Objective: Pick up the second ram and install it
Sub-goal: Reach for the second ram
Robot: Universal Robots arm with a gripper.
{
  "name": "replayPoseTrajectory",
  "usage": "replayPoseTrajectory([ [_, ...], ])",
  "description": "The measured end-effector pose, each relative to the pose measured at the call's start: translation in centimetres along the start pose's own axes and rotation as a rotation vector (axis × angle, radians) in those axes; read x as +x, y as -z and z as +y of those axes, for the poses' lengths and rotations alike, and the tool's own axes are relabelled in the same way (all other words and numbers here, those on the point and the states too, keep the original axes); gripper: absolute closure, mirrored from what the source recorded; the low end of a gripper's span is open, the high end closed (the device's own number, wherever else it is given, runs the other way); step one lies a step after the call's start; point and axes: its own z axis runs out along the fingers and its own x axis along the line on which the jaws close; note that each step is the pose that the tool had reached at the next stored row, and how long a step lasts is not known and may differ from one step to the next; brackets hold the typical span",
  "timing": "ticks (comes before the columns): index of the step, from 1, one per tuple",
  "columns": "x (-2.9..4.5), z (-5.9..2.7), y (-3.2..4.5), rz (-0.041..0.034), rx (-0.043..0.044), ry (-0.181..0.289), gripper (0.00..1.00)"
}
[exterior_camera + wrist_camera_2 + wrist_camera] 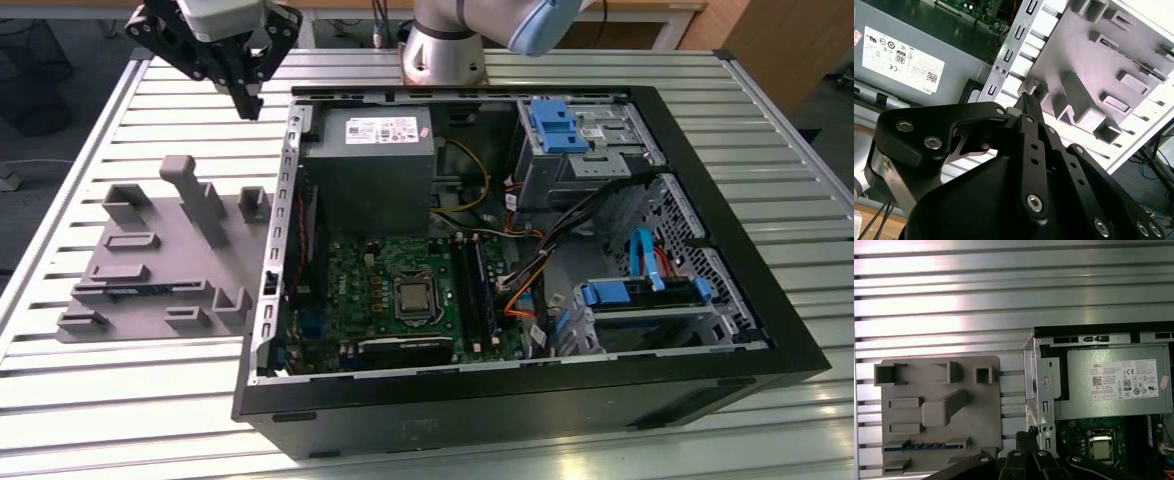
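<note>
The pincer hangs fully closed, gripping nothing, just beside the case. Below it and well apart, the ram lies in a slot of the gray holder on the surface.

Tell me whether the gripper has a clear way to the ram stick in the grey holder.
Probably yes. The ram stick lies uncovered in its slot of the grey holder, and the gripper hangs above the table nearby; only the holder's tall post and the case stand close.
</note>
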Motion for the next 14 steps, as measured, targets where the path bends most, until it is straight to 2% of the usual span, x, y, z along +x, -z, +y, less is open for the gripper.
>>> replayPoseTrajectory([
  [14,1.68,-0.13,-0.04,0.0,0.0,0.0,0.89],
])
